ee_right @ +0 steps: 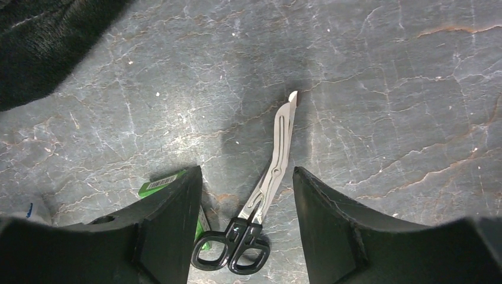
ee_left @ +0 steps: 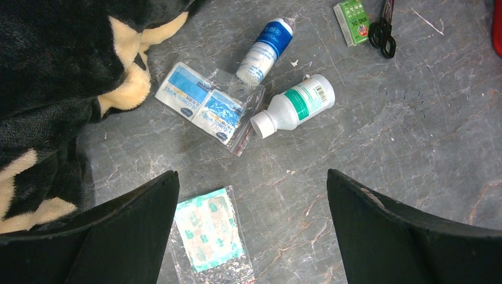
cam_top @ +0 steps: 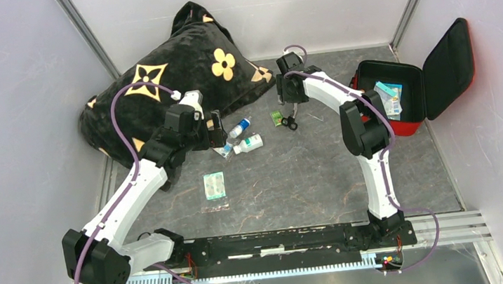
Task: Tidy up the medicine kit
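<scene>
**newbie:** What step is this?

**reply:** Looks like the scissors (ee_right: 273,168) grab. Your right gripper (ee_right: 245,174) jaws sit half-open astride them, holding nothing. The left gripper (ee_left: 251,177) is wide open and empty. Next you'd pinch and carry them to the open medicine kit (cam_top: 406,128), far right on the tabletop (cam_top: 295,180).

My right fingers (ee_right: 160,236) are matt black plastic, faintly grainy, with pale wear along the edges; my left fingers (ee_left: 118,236) look the same. Under them the bench (ee_right: 385,89) is a grey, stone-like sheet, veined and dull. The scissors (ee_right: 278,160) have satin bare-metal blades and glossy black plastic loops. The pillow (ee_left: 53,59) is deep, fuzzy plush cloth. The white bottle (ee_left: 294,105) and the blue-labelled bottle (ee_left: 264,50) are smooth plastic. The plaster packet (ee_left: 208,234) is crinkled, glossy clear film. The medicine kit (cam_top: 408,126) shows a smooth red hard shell and matt black lining.
</scene>
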Tool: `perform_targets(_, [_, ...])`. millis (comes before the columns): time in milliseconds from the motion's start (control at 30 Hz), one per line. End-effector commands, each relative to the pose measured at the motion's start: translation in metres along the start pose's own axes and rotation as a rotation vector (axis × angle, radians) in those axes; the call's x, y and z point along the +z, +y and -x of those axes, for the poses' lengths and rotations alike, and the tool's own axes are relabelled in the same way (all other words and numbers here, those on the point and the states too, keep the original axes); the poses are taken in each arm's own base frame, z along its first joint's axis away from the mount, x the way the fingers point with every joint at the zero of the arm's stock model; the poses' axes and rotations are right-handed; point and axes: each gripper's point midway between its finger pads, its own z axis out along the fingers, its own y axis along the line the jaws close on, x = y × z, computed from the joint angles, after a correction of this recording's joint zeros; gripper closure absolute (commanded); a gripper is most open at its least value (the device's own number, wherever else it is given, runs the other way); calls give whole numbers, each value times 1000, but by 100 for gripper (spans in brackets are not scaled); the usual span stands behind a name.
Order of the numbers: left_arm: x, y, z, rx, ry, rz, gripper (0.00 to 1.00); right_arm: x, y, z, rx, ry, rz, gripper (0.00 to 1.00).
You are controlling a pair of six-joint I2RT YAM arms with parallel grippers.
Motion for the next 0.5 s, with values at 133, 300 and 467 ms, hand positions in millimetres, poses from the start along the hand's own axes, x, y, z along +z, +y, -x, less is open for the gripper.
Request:
perform_targets(133, [-6,-2,3,28,-15,-23,0,5,-11,-10,3,33,-63,38])
perform_targets(300, [-5,-2,2,27,-14,-23,0,10,-12,-21,4,63,-64,38])
perform_targets(467, [-5,-2,2,27,-11,-24,0,14,-12,-34,-7,95,-65,39])
